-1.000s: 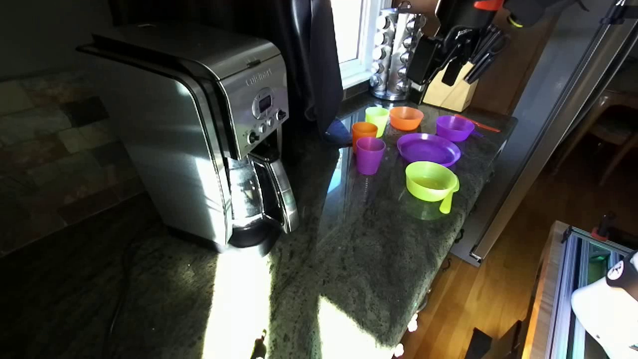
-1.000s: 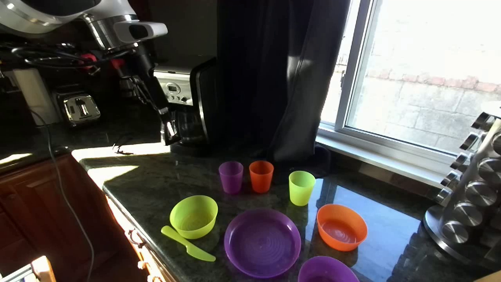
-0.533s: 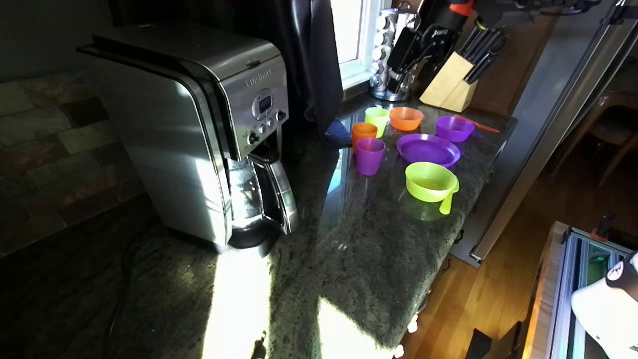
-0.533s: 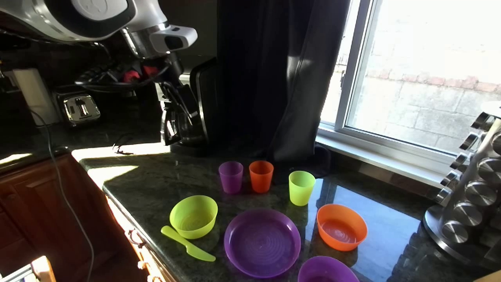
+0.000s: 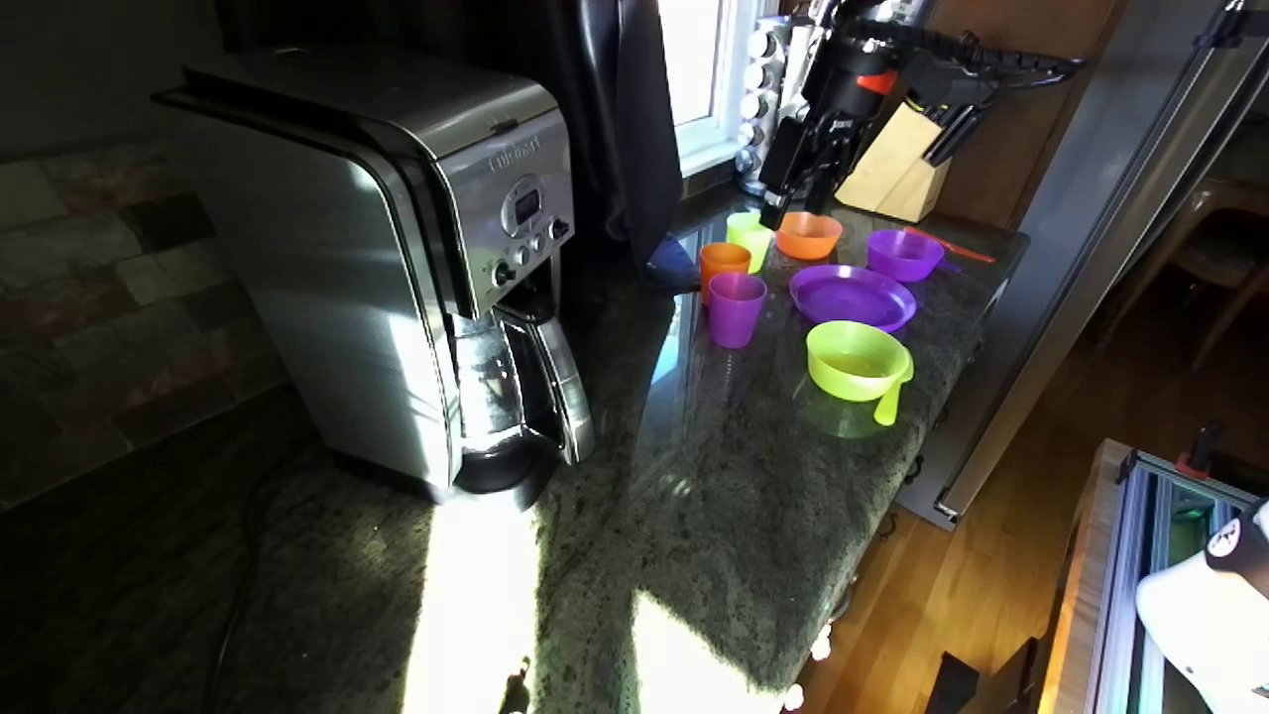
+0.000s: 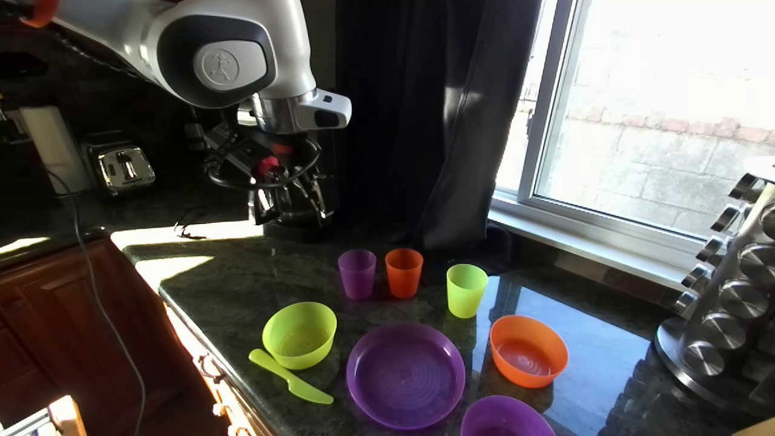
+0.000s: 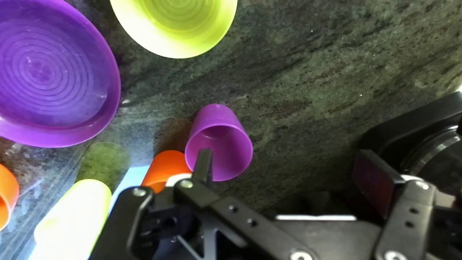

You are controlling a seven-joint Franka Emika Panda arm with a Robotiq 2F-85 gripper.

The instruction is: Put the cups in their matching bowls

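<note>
At far left, toward the back, I see a toaster with a shiny front. Next my white arm reaches in from the upper left and carries the hand over the table, raised above the cups. Wrist view: the fingers stand wide apart; one tip overlaps the purple cup, which is down on the table. Nearer the front edge, a lime green knife lies flat just beside the lime green bowl; whether they touch I cannot tell. Further right and back, the purple cup stands upright, then the orange cup, upright and just beside it. I note a purple plate in front of this pair, lying flat. Behind the plate and to its right, the yellow-green cup stands upright, near the orange bowl. The purple bowl, cut by the lower edge in an exterior view, sits near the plate, well apart from the purple cup. All three cups stand outside their matching bowls. Far right: a spice rack with metal caps.
</note>
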